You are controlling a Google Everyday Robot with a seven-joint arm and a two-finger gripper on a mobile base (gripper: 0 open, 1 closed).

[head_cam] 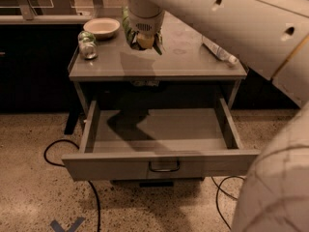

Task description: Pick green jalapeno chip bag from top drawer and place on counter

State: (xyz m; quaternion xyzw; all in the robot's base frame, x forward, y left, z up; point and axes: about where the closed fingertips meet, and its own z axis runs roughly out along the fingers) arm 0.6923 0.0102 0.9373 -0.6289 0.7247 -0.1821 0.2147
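My gripper (143, 40) hangs over the left middle of the counter (188, 64), a hand's width above its surface. It is shut on the green jalapeno chip bag (127, 32), whose wrinkly green foil sticks out on both sides of the fingers. The top drawer (116, 166) below is pulled fully open, and its inside looks bare. Its dark wire handle (164, 166) sits at the centre of the front panel. My large white arm fills the top right and the lower right corner.
On the counter stand a pale bowl (101, 27) at the back left, a green and silver drink can in front of it, and a clear water bottle (219, 52) lying at the right. Black cables (52, 151) loop on the speckled floor.
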